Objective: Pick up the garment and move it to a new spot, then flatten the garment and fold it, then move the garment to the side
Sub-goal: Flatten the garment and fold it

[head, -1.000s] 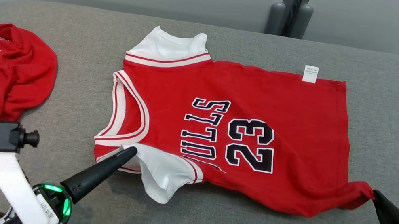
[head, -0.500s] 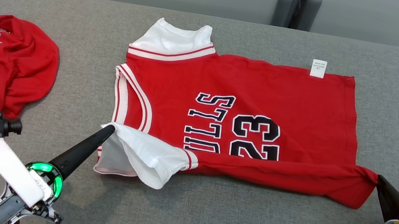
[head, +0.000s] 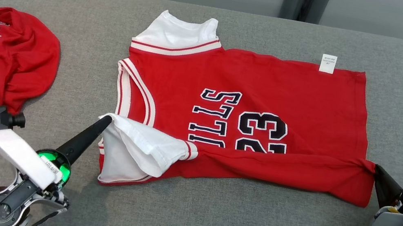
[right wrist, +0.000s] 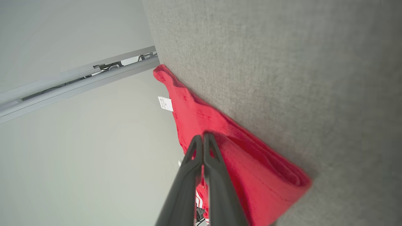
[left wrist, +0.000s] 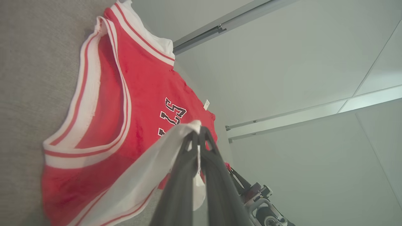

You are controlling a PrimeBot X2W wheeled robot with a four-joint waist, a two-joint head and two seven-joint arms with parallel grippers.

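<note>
Red Bulls jersey (head: 246, 92) lies spread in the middle of the grey table (head: 207, 221), its near edge raised, apparently to fold it over toward the far side. The left gripper (head: 106, 119) is clamped on the near white sleeve (head: 138, 143) and the right gripper (head: 377, 169) on the near hem corner (head: 365, 171). Both arms reach in low from the near side, fingers slanting inward

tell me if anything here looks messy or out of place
Yes. A second red garment lies crumpled in a heap at the left end of the table. On the jersey, the near edge is pinched up by the left gripper and right gripper, so it rolls over the lower part of the lettering, mid-fold rather than flat.
</note>
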